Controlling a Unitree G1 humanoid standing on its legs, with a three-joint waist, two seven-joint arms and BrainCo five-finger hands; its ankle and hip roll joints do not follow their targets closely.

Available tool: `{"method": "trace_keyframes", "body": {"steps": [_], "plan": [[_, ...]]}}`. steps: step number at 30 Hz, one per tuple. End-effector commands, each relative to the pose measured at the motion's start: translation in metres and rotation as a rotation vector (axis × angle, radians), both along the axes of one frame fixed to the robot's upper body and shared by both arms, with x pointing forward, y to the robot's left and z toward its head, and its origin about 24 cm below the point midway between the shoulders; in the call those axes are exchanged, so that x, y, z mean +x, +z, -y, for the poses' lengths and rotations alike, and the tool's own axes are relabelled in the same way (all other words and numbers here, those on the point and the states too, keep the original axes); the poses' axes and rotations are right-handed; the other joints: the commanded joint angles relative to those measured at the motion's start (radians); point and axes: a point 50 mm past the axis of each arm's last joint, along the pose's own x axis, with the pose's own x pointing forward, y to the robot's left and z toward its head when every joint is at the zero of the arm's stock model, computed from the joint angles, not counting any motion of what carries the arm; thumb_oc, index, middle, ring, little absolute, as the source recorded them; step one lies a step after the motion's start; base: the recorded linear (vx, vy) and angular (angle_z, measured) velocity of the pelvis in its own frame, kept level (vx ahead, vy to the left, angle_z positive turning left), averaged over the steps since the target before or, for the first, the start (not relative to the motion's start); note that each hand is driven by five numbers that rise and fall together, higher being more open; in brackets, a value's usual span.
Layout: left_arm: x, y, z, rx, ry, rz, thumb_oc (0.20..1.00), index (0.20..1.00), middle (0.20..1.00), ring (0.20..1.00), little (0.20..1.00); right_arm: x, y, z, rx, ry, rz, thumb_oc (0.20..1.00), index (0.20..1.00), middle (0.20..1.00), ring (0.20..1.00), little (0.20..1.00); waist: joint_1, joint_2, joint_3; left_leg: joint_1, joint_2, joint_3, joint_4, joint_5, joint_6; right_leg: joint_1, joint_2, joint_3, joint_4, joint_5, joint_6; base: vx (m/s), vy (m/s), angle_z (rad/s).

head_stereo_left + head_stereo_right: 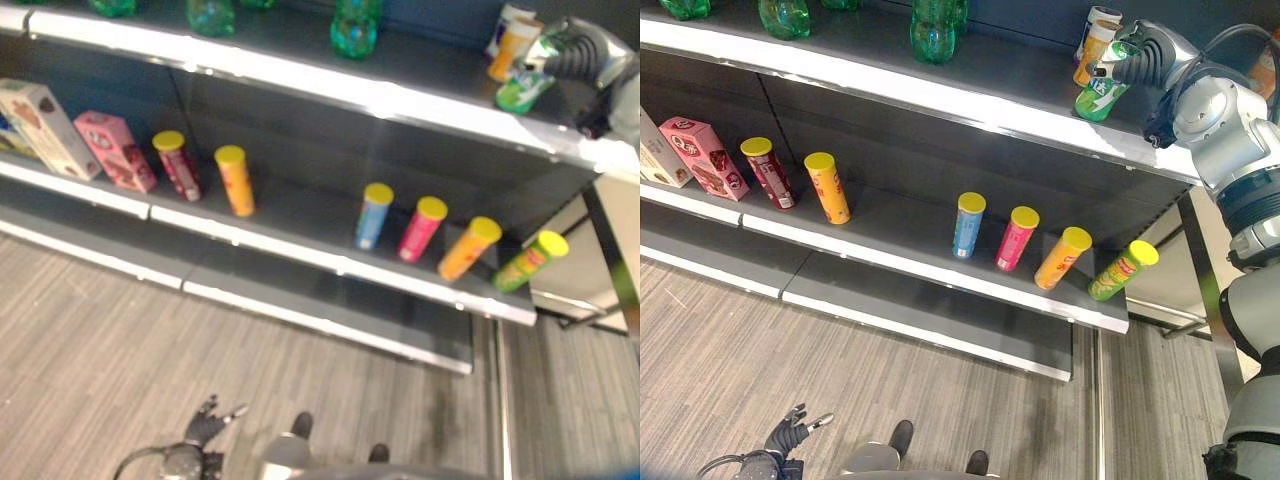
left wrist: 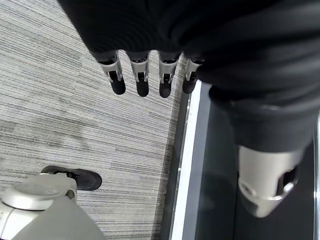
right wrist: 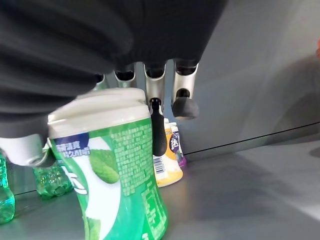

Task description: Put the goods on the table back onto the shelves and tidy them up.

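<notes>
**Green jar at the upper shelf**

Nearest us, our left hand (image 1: 790, 432) hangs low over the floor (image 1: 730, 340), fingers loosely straight, holding nothing. Further off, six yellow-lidded tubes (image 1: 967, 224) and a pink box (image 1: 704, 157) stand on the middle shelf (image 1: 910, 270). Farthest, our right hand (image 1: 1137, 58) grips the green jar (image 1: 1101, 93), tilted, seemingly just touching the upper shelf (image 1: 970, 100), beside an orange jar (image 1: 1092, 52).

**Hidden and cut off**

The right hand (image 1: 1132, 58) covers the green tub's (image 3: 115, 175) top on the upper shelf (image 1: 970, 100); the tub's base runs off the wrist view's edge. Behind it, two small tubs (image 1: 1095, 38) are partly blocked. The green bottles (image 1: 933, 28) lose their tops at the frame edge. A box (image 1: 658, 150) is cut off at far left.
</notes>
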Motion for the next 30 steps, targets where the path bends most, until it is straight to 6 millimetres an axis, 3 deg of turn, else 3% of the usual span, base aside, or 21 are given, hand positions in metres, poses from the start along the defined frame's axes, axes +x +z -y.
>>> {"method": "trace_keyframes", "body": {"steps": [1, 2, 7, 14, 16, 18, 21, 23, 24, 26, 28, 29, 30], "plan": [[0.024, 0.016, -0.013, 0.038, -0.035, 0.095, 1.000, 1.000, 1.000, 1.000, 1.000, -0.011, 0.037, 0.007, -0.050, -0.047, 0.092, 0.580, 0.580, 0.580, 0.580, 0.580, 0.026, -0.044, -0.004, 0.021, 0.049, 0.003, 0.027, -0.135, -0.062, 0.018, -0.061, -0.037, 0.019, -0.021, 0.082, 0.00, 0.000, 0.00], [0.024, 0.017, -0.013, 0.040, -0.036, 0.099, 1.000, 1.000, 1.000, 1.000, 1.000, -0.011, 0.037, 0.007, -0.055, -0.051, 0.091, 1.000, 1.000, 1.000, 1.000, 1.000, 0.025, -0.044, -0.003, 0.021, 0.050, 0.004, 0.027, -0.135, -0.062, 0.018, -0.062, -0.039, 0.019, -0.021, 0.082, 0.00, 0.000, 0.00], [0.023, 0.016, -0.013, 0.039, -0.030, 0.093, 1.000, 1.000, 1.000, 1.000, 1.000, -0.012, 0.039, 0.012, -0.062, -0.080, 0.106, 1.000, 1.000, 1.000, 1.000, 1.000, 0.021, -0.042, -0.004, 0.022, 0.049, 0.006, 0.027, -0.136, -0.061, 0.020, -0.064, -0.038, 0.017, -0.020, 0.082, 0.00, 0.000, 0.00], [0.024, 0.016, -0.012, 0.044, -0.013, 0.100, 1.000, 1.000, 1.000, 1.000, 1.000, -0.022, 0.052, 0.019, 0.008, -0.101, 0.252, 1.000, 1.000, 1.000, 1.000, 1.000, 0.010, -0.034, -0.007, 0.029, 0.049, 0.015, 0.028, -0.144, -0.056, 0.018, -0.065, -0.029, 0.016, -0.019, 0.083, 0.00, 0.004, 0.00], [0.025, 0.016, -0.011, 0.048, -0.003, 0.106, 1.000, 1.000, 1.000, 1.000, 1.000, -0.030, 0.063, 0.017, 0.017, -0.085, 0.337, 1.000, 1.000, 1.000, 1.000, 1.000, 0.003, -0.030, -0.009, 0.031, 0.050, 0.019, 0.027, -0.146, -0.054, 0.018, -0.066, -0.027, 0.015, -0.019, 0.084, 0.01, 0.024, -0.01], [0.026, 0.015, -0.005, 0.038, 0.017, 0.117, 1.000, 1.000, 1.000, 1.000, 1.000, -0.054, 0.075, 0.019, 0.074, -0.047, 0.539, 1.000, 1.000, 1.000, 1.000, 1.000, -0.017, -0.011, -0.010, 0.032, 0.049, 0.017, 0.028, -0.150, -0.048, 0.015, -0.066, -0.019, 0.016, -0.020, 0.085, 0.02, 0.055, 0.01], [0.026, 0.015, -0.002, 0.033, 0.032, 0.122, 1.000, 1.000, 1.000, 1.000, 1.000, -0.076, 0.074, 0.023, 0.108, -0.007, 0.655, 1.000, 1.000, 1.000, 1.000, 1.000, -0.036, 0.001, -0.011, 0.031, 0.049, 0.017, 0.031, -0.156, -0.043, 0.009, -0.068, -0.012, 0.019, -0.022, 0.087, 0.01, 0.034, 0.02], [0.026, 0.016, -0.003, 0.037, 0.029, 0.127, 1.000, 1.000, 1.000, 1.000, 1.000, -0.093, 0.064, 0.037, 0.123, -0.024, 0.711, 1.000, 1.000, 1.000, 1.000, 1.000, -0.047, 0.002, -0.015, 0.030, 0.046, 0.016, 0.035, -0.163, -0.037, 0.006, -0.071, -0.007, 0.019, -0.021, 0.090, 0.00, 0.079, 0.00], [0.026, 0.017, -0.004, 0.043, 0.007, 0.123, 1.000, 1.000, 1.000, 1.000, 1.000, -0.110, 0.040, 0.052, 0.153, -0.046, 0.717, 1.000, 1.000, 1.000, 1.000, 1.000, -0.062, -0.003, -0.014, 0.026, 0.040, 0.023, 0.050, -0.177, -0.027, -0.010, -0.078, 0.013, 0.021, -0.008, 0.098, -0.02, 0.086, 0.00], [0.027, 0.017, -0.004, 0.044, -0.002, 0.122, 1.000, 1.000, 1.000, 1.000, 1.000, -0.114, 0.032, 0.055, 0.158, -0.051, 0.713, 1.000, 1.000, 1.000, 1.000, 1.000, -0.073, -0.003, -0.012, 0.026, 0.038, 0.026, 0.053, -0.181, -0.025, -0.019, -0.080, 0.026, 0.023, -0.002, 0.102, -0.04, 0.102, -0.14], [0.028, 0.019, -0.005, 0.049, -0.033, 0.115, 1.000, 1.000, 1.000, 1.000, 1.000, -0.128, 0.009, 0.067, 0.161, -0.088, 0.688, 1.000, 1.000, 1.000, 1.000, 1.000, -0.103, -0.009, -0.004, 0.020, 0.028, 0.041, 0.072, -0.196, -0.009, -0.047, -0.087, 0.066, 0.037, 0.018, 0.112, -0.05, 0.128, -0.51], [0.028, 0.019, -0.005, 0.052, -0.037, 0.114, 1.000, 1.000, 1.000, 1.000, 1.000, -0.130, 0.008, 0.068, 0.162, -0.093, 0.688, 1.000, 1.000, 1.000, 1.000, 1.000, -0.097, -0.012, -0.004, 0.020, 0.028, 0.042, 0.073, -0.197, -0.009, -0.048, -0.087, 0.068, 0.038, 0.019, 0.113, -0.06, 0.111, -0.56], [0.029, 0.020, -0.005, 0.054, -0.053, 0.112, 1.000, 1.000, 1.000, 1.000, 1.000, -0.135, -0.003, 0.070, 0.181, -0.088, 0.673, 1.000, 1.000, 1.000, 1.000, 1.000, -0.121, -0.013, 0.007, 0.022, 0.026, 0.061, 0.079, -0.202, 0.001, -0.073, -0.091, 0.097, 0.053, 0.049, 0.122, -0.09, 0.108, -0.75]]}}
